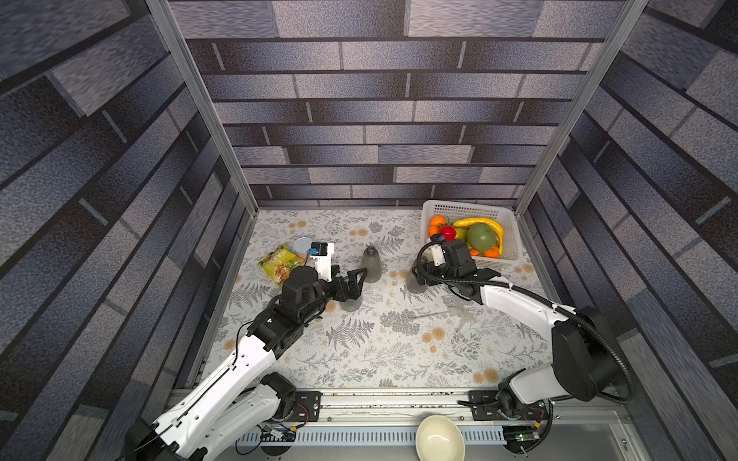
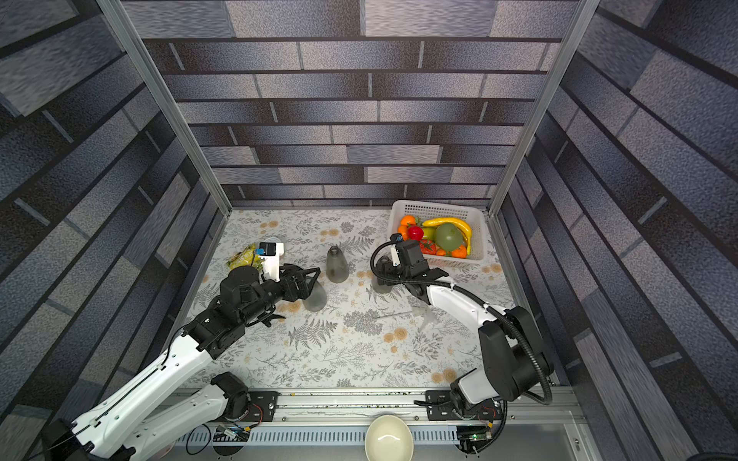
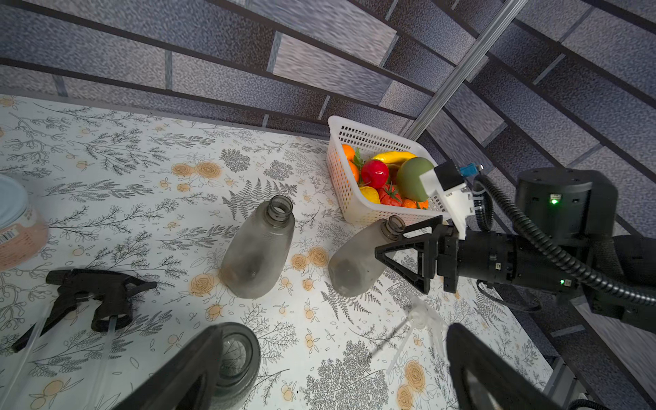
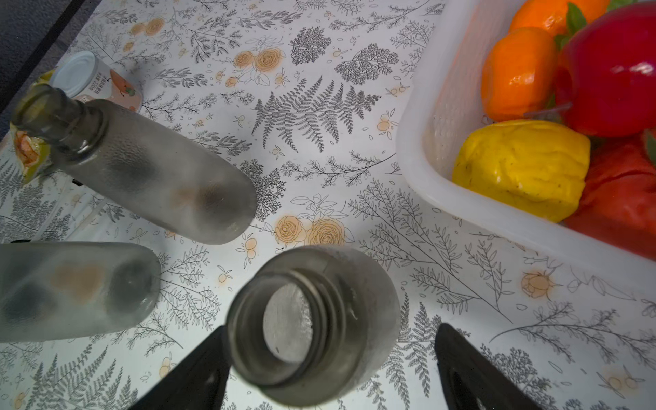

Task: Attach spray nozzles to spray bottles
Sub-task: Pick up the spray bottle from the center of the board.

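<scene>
- Three spray bottles (image 3: 257,255) upright mid-worktop (image 1: 359,359), necks bare, nothing fitted: centre bottle (image 1: 370,263) toward far edge, left bottle (image 2: 315,297) and right bottle (image 4: 362,294) flanking it, slightly nearer.
- Left gripper (image 3: 333,328) spread wide, empty, poised over left bottle; mouth just beside one finger, contact unclear.
- Right gripper (image 4: 330,328) likewise released, jaws astride right bottle's neck, one finger close against it, other well clear; no hold seen.
- Spray nozzles (image 3: 420,314) loose on worktop: white nozzle (image 1: 459,313) flat, right of centre, beside right arm; black nozzle (image 3: 96,298) flat toward left edge, near can (image 3: 17,227). Second black one not made out.
- Judged stage: bracing bottles before fetching a nozzle.
- Poss. trouble no. 1: light, empty, narrow-topped bottles; off-centre squeeze or stray finger knock enough to topple one into neighbour or fruit basket (image 1: 467,209).
- No. 2: basket at far right corner, near right bottle; cramped room for right wrist, snag poss.
- No. 3: thin dip tube apt to bend or miss narrow mouth w/o steady bottle.
- No. 4: white nozzle near-invisible vs floral pattern, close to right arm; easy to sweep aside or mis-grab.
- No. 5: both arms converging mid-worktop; clash poss.
</scene>
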`<state>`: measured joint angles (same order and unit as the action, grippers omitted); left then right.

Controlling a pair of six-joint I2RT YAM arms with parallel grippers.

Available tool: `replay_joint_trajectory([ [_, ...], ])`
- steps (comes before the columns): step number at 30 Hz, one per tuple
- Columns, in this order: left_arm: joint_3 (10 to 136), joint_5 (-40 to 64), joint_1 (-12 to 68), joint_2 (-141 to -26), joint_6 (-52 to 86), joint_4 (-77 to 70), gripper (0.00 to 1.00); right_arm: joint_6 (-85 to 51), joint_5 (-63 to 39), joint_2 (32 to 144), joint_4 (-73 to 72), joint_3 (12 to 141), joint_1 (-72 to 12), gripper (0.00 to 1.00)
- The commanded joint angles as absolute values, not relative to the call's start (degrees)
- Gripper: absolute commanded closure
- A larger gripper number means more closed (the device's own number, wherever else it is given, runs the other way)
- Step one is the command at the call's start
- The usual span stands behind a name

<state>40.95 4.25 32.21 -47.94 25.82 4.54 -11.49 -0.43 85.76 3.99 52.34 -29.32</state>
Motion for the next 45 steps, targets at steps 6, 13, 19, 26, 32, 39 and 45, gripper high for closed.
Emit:
replay_joint_trajectory([
  [6, 40.0, 5.0, 32.4, -46.7, 23.5, 3.0, 0.0, -11.3, 2.1, 90.4, -1.3, 55.6, -30.1, 0.12],
  [13, 39.5, 5.0, 32.2, -46.0, 23.1, 2.7, 0.0, -11.6, 5.0, 93.0, -3.6, 55.5, -31.8, 0.19],
  [19, 39.2, 5.5, 31.6, -45.7, 23.0, 2.5, 0.0, -11.3, 7.7, 94.4, -4.6, 55.4, -32.9, 0.25],
  [26, 39.2, 5.6, 31.1, -45.1, 22.5, 2.7, 0.0, -11.4, 8.4, 92.9, -5.7, 54.0, -33.3, 0.31],
  [32, 39.9, 5.8, 30.8, -45.5, 21.0, 2.6, 0.0, -12.4, 6.6, 90.7, -4.7, 53.8, -33.4, 0.31],
  [39, 42.3, 8.1, 33.7, -49.5, 15.9, 2.9, 0.0, -13.5, 2.4, 86.9, 2.8, 57.4, -33.4, 0.33],
  [45, 43.4, 2.7, 44.0, -55.7, 3.2, 0.7, 0.0, -13.1, -1.4, 82.1, 13.3, 63.9, -33.4, 0.33],
])
